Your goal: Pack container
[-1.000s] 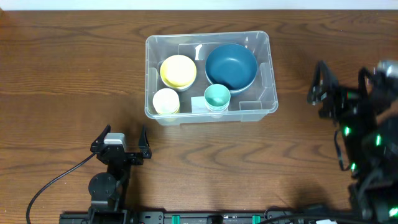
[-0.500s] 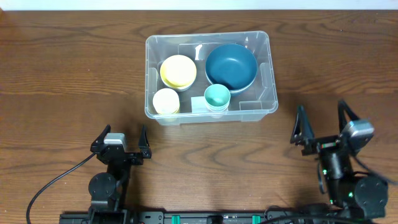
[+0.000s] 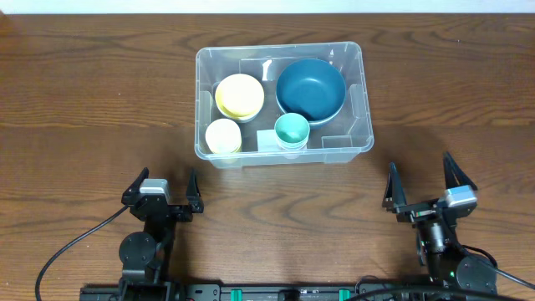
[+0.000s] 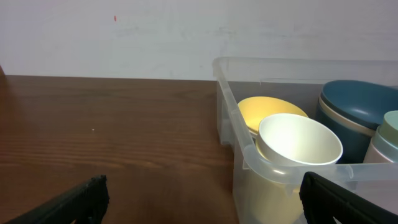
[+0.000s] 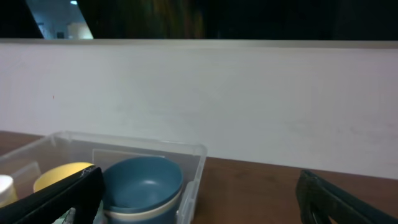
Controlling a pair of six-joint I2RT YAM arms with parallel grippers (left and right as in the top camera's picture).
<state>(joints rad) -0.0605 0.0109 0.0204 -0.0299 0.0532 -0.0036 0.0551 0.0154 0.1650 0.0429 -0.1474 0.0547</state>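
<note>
The clear plastic container (image 3: 355,58) sits at the middle back of the table. Inside it are a dark blue bowl (image 3: 311,89), a yellow bowl (image 3: 240,95), a cream cup (image 3: 223,135) and a teal cup (image 3: 292,130). My left gripper (image 3: 162,189) rests near the front left, open and empty, its fingers apart from the container's near wall. My right gripper (image 3: 424,183) is still moving at the front right, also open and empty. The left wrist view shows the container's corner (image 4: 245,158) with the cream cup (image 4: 298,144) and yellow bowl (image 4: 261,111). The right wrist view shows the blue bowl (image 5: 142,184) inside the container (image 5: 198,163).
A wooden table (image 3: 92,100) spreads to both sides of the container. A black cable (image 3: 71,247) runs from the left gripper toward the front edge. A white wall (image 5: 249,99) stands behind the table.
The right arm has come down from the right edge and is still moving at the front right, its gripper open throughout. The left arm and the container's contents have not moved.
</note>
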